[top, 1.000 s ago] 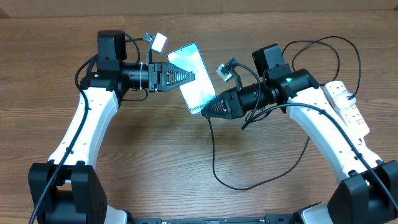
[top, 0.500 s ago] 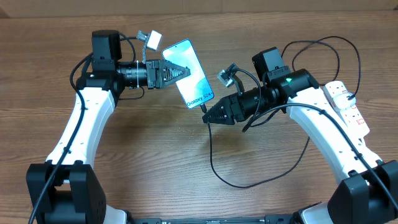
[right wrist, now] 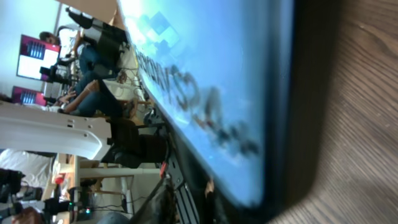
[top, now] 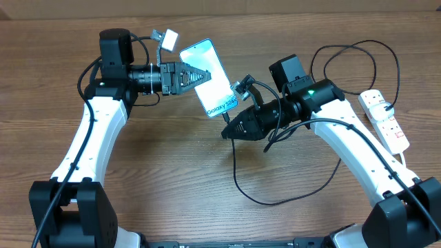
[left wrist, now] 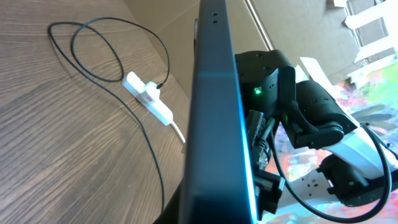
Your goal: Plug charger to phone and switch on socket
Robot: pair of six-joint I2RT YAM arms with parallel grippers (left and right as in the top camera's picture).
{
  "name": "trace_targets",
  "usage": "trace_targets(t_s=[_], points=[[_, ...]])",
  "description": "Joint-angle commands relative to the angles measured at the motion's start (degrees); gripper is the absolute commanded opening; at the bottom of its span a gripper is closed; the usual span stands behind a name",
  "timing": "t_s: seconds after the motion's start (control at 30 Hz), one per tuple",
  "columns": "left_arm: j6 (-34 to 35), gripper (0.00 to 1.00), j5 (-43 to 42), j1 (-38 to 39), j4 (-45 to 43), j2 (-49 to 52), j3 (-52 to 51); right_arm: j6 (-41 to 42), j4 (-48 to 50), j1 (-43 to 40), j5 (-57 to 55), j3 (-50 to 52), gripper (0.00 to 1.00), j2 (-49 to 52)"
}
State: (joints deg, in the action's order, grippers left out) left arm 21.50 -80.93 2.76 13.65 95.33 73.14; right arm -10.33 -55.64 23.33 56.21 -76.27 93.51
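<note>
The phone (top: 215,93) is held off the table, tilted, with its lit screen up and the "Galaxy S24" end toward the right arm. My left gripper (top: 203,76) is shut on its upper part. In the left wrist view the phone (left wrist: 217,124) shows edge-on. My right gripper (top: 226,131) sits just below the phone's lower end, fingers drawn together on the tip end of the charger (top: 238,186). The thin black cable loops over the table toward the socket (top: 384,120) at the far right. The phone's blurred screen (right wrist: 205,81) fills the right wrist view and hides the connector.
The charger cable forms a wide loop (top: 344,55) behind the right arm and another near the front. The socket (left wrist: 149,96) and cable (left wrist: 146,143) also show in the left wrist view. Bare wood table (top: 172,172) lies between the arms.
The left gripper has carried the phone a little forward. The right gripper backed off from the phone's lower end, then narrowed near the cable's tip.
</note>
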Motion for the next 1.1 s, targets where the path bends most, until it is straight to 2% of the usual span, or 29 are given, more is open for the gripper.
trace_targets(t_s=[0.0,0.23,0.7,0.83,0.93,1.07], points=[[1.2,0.04,-4.7,-0.1,-0.7,-0.9,0.7,-0.2,0.2,0.2,-1.9,-0.3,0.12,0.0],[0.7,0.04,-6.2,-0.1,-0.6,-0.9,0.7,-0.2,1.2,0.2,-4.3,-0.3,0.04,0.0],[-2.0,0.04,-8.7,-0.1,-0.3,-0.9,0.7,3.1,2.9,0.2,-1.5,-0.3,0.04,0.0],[-2.3,0.04,-8.4,-0.2,-0.3,-0.9,0.7,3.9,2.4,0.2,-1.5,-0.4,0.13,-0.1],[-2.5,0.04,-6.2,-0.2,-0.2,-0.9,0.7,5.0,2.1,0.2,-1.5,-0.4,0.16,-0.6],[-2.5,0.04,-3.7,-0.2,-0.2,-0.9,0.7,5.0,1.2,0.2,-1.4,-0.4,0.29,-1.6]])
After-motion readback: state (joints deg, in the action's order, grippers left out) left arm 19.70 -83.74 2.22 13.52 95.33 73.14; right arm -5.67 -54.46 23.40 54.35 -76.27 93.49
